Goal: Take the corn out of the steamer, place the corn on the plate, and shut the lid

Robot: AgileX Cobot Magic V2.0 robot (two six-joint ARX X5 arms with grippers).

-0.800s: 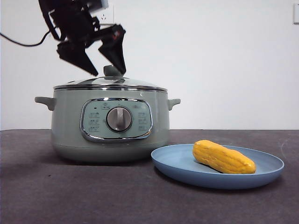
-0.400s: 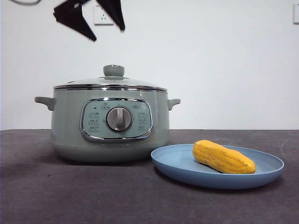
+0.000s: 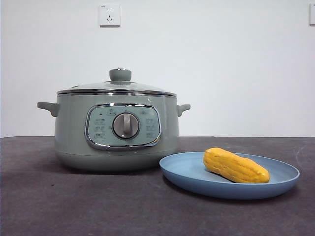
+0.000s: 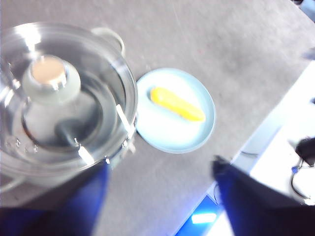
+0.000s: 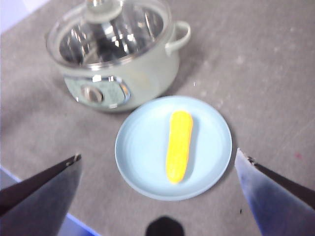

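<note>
The yellow corn (image 3: 236, 165) (image 4: 177, 103) (image 5: 179, 138) lies on the light-blue plate (image 3: 187, 172) (image 4: 162, 132) (image 5: 138, 147), to the right of the sage-green steamer (image 3: 115, 130) (image 5: 142, 73). The glass lid (image 3: 115, 87) (image 4: 98, 78) (image 5: 133, 34) with its green knob (image 3: 120, 74) (image 4: 49, 78) sits on the steamer. My left gripper (image 4: 160, 179) hangs open high above the table, beside the steamer. Open as well, the right gripper (image 5: 157, 162) is high over the plate. Neither gripper shows in the front view.
A dark grey table (image 3: 98, 206) carries the steamer and plate. A white wall with a socket (image 3: 109, 14) stands behind. In the left wrist view the table's edge (image 4: 275, 113) runs past the plate.
The left gripper rose from around the lid's knob, leaving the lid on the steamer, and went up out of the front view. Corn and plate have not moved.
</note>
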